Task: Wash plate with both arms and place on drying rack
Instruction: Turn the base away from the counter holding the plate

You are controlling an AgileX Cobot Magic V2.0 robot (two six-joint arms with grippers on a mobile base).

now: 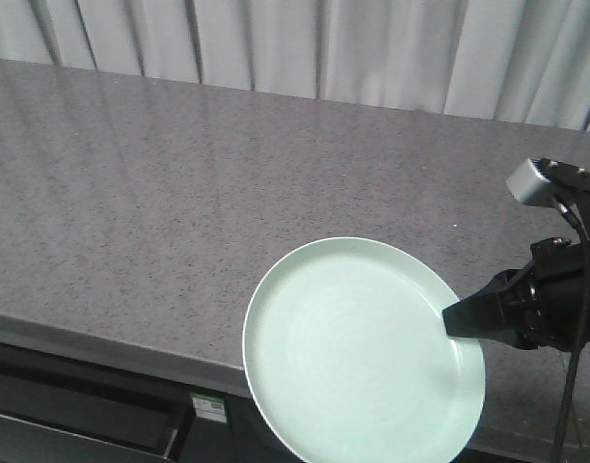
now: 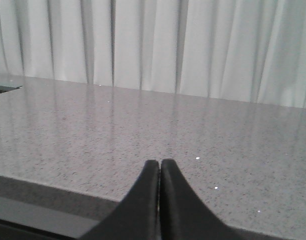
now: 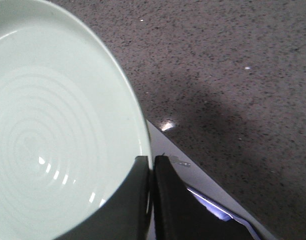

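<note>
Your right gripper [image 1: 453, 323] is clamped on the plate's [image 1: 358, 352] right rim; the plate overhangs the front edge of the counter [image 1: 160, 193]. The right wrist view confirms the pinch. Only the left wrist view shows your left gripper [image 2: 160, 162], its fingers pressed together.

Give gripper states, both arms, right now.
Left gripper: closed, holding nothing.
Right gripper: closed on the rim of the plate.
</note>
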